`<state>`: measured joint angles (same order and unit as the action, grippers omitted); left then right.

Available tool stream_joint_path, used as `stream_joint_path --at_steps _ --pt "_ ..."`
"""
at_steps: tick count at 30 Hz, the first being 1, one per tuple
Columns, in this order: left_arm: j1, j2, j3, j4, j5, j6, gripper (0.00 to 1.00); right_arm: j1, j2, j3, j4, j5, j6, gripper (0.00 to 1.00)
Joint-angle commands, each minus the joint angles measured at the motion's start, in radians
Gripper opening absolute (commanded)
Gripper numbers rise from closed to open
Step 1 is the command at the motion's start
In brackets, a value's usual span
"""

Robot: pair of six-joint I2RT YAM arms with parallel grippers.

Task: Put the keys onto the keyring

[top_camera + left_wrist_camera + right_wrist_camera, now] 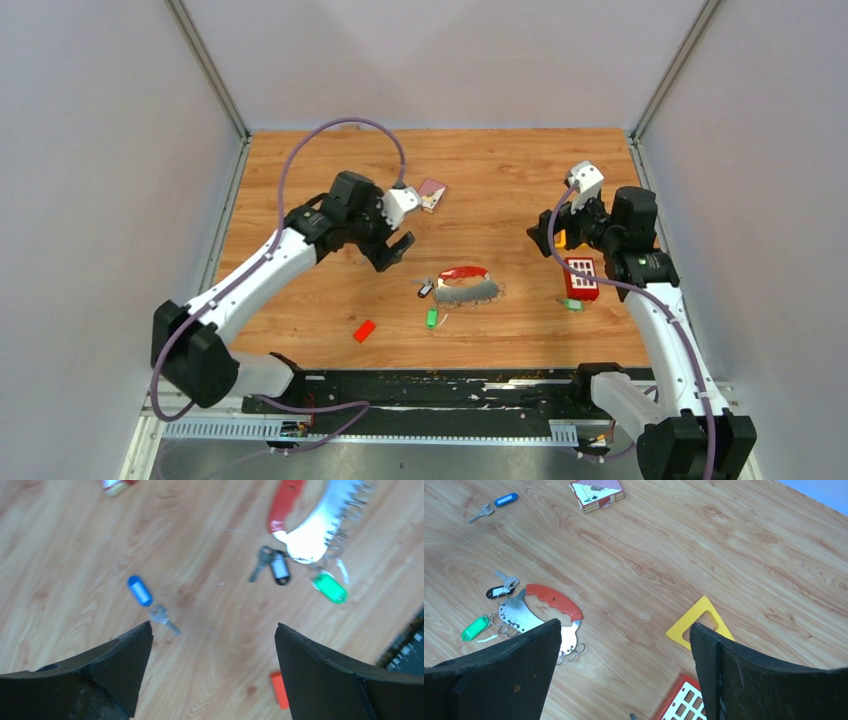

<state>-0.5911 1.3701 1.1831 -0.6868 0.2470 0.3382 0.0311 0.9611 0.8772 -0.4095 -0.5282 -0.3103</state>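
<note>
Keyring [466, 285] lay mid-frame in top view. Green-tagged key [432, 318] and black-tagged key [426, 290] touched its rings; threaded or not, could not tell. Blue-tagged key [139, 590] lay loose, well apart: likely remaining work. Left claw [395, 252] and right claw [543, 235] were spread, empty. Wood-grain table [500, 200], pale grey walls [430, 60].

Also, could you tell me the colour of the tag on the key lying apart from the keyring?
The tag is blue, clearest in the left wrist view.

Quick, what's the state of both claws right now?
Left claw: open, holding nothing.
Right claw: open, holding nothing.
</note>
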Motion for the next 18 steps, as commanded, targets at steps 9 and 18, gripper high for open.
stream_joint_path --at_steps 9,18 --pt "0.121 -0.477 -0.414 0.735 -0.356 -0.182 1.0 -0.004 -0.078 -0.003 0.083 0.039 0.112 1.0" --pt "0.131 -0.556 -0.483 0.793 -0.39 -0.193 1.0 -0.005 -0.124 -0.011 0.106 0.045 0.115 1.0"
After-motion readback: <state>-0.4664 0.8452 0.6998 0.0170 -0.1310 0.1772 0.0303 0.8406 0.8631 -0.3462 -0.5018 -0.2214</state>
